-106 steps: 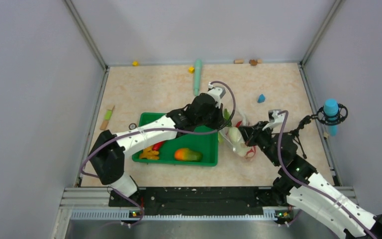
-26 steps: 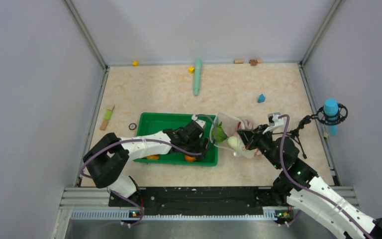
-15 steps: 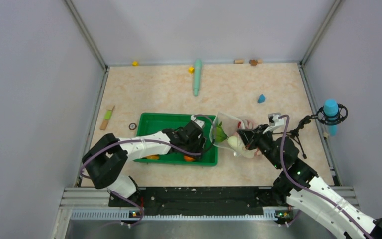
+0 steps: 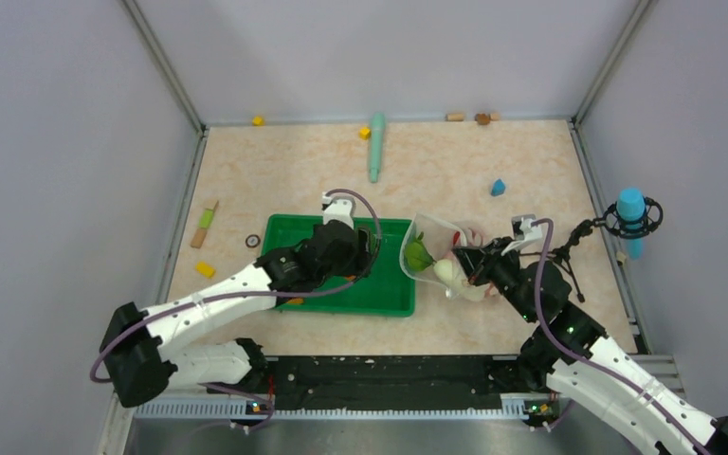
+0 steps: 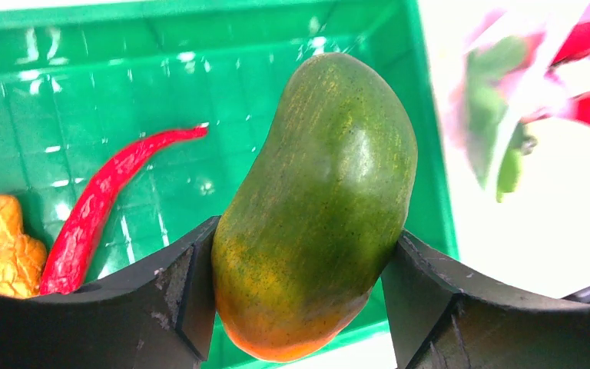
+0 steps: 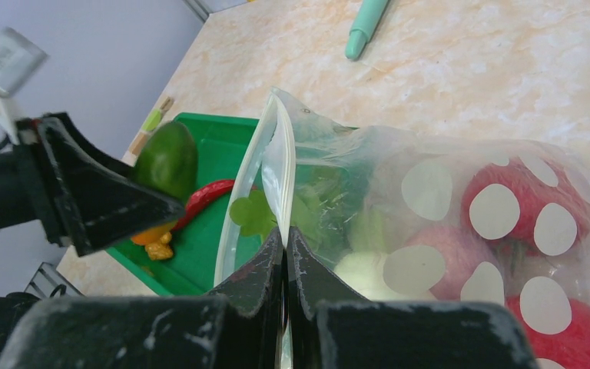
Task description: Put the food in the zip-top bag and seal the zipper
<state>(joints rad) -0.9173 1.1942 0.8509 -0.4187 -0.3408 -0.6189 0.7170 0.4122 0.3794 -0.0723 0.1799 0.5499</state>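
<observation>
- Left gripper [image 5: 307, 296]: clamped on the mango [image 5: 315, 200], one finger against each flank, the fruit standing on end with its orange tip down.
- Mango, location: held over the right part of the green tray [image 4: 391, 301], not touching its floor, near the bag's mouth.
- Tray contents: red chili [image 5: 115, 207] lying flat; yellow-orange bunch [image 5: 0, 246] touching the chili's lower end.
- Right gripper [image 6: 286, 247]: fingers pressed together, pinching the rim of the dotted bag [image 6: 445, 177] at its mouth.
- Bag: just right of the tray on the table [image 4: 275, 180], mouth gaping toward the tray and the mango.
- Zipper strip [image 6: 278, 154]: runs along the raised mouth edge, the two sides apart (not sealed).
- Bag contents: two red tomatoes [image 6: 522, 207] at the closed end, white radish [image 6: 369, 273] lower down, green leaf [image 6: 253, 215] just inside the mouth; other pieces too blurred by the plastic to name.
- Teal stick [image 4: 376, 144]: at the far side of the table, well apart from both arms.
</observation>
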